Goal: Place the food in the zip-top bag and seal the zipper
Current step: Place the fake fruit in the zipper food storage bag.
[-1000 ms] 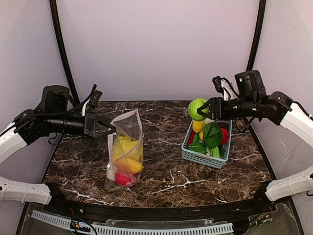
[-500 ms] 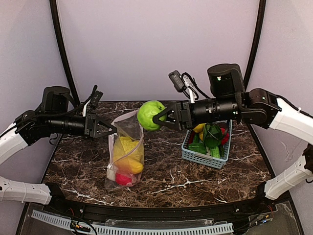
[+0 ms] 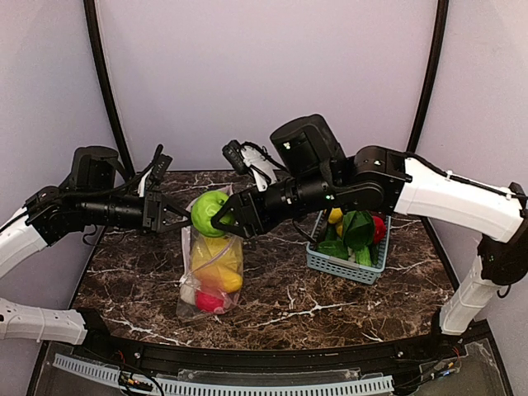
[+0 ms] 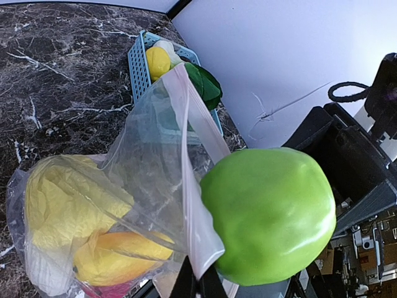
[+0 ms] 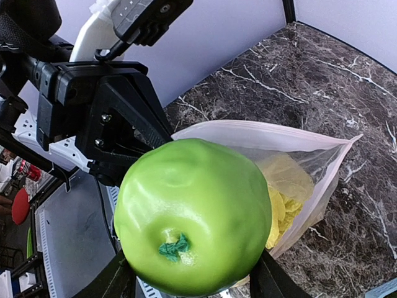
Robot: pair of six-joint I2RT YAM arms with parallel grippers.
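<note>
The right gripper clamps the green apple between its two fingers, one pressed to each side of the fruit; in the right wrist view the apple fills the space between them, stem end toward the camera. Just beyond and below this gripper stands the zip-top bag, its mouth open and pulled upward. The apple hangs at the mouth, touching or just beside the rim; I cannot tell which.

The left gripper has its fingers pressed together, pinching the bag's upper edge. In the left wrist view the pinkish zipper runs up from those fingertips, with the apple right beside it. Below this gripper, inside the bag, lie the pale yellow napa cabbage, the orange-yellow pepper and, at the bottom, the red fruit.

Behind the right gripper, under its arm, sits a light-blue basket holding a lemon and a green leafy vegetable.
</note>
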